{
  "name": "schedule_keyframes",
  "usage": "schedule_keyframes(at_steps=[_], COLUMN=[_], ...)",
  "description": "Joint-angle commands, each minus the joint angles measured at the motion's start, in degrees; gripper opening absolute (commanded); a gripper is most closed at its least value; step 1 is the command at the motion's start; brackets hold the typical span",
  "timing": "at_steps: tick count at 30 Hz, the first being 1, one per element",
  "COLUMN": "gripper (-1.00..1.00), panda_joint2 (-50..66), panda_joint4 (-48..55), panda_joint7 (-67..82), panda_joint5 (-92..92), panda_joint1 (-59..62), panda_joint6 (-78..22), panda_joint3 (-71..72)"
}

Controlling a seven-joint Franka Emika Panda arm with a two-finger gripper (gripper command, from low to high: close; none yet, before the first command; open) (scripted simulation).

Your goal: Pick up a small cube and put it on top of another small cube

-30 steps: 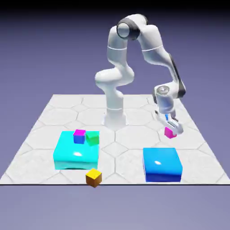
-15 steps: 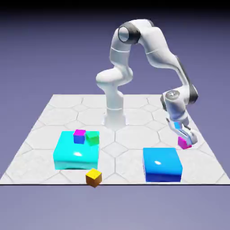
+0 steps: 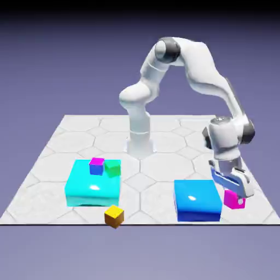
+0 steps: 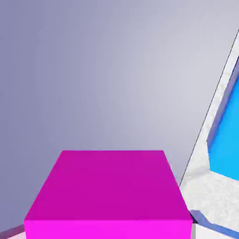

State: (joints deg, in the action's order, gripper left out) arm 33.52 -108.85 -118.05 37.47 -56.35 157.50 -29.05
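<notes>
Gripping the magenta cube (image 3: 234, 200), the claw (image 3: 237, 197) hangs beside the blue block (image 3: 197, 200).

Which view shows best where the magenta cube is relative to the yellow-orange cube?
The exterior view: it shows the magenta cube held in the gripper, just right of the blue block, with the yellow-orange cube far toward that view's left. The hand view shows the magenta cube large, but not the yellow-orange one.

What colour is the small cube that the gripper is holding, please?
Plain magenta-pink; the small cube shows best in the hand view, filling its lower half, held by the gripper.
</notes>
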Motion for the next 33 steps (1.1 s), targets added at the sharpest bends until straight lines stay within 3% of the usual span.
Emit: schedule_keyframes(at_steps=[1,11,26,33], gripper=[-1.0,-1.0,-1.0,-1.0], panda_joint2=[1.0,16.0,40.5,48.0], panda_joint4=[1.7,-0.6,-12.8,-23.6], panda_joint7=[-0.2,-4.5,-12.3,-15.2], panda_joint5=[-0.6,14.6,47.0,63.1], panda_joint1=[-1.0,-6.3,-12.4,-11.9], panda_joint6=[-0.3,-17.3,-49.0,-61.9], panda_joint3=[-2.1,-22.8,-54.0,-60.9])
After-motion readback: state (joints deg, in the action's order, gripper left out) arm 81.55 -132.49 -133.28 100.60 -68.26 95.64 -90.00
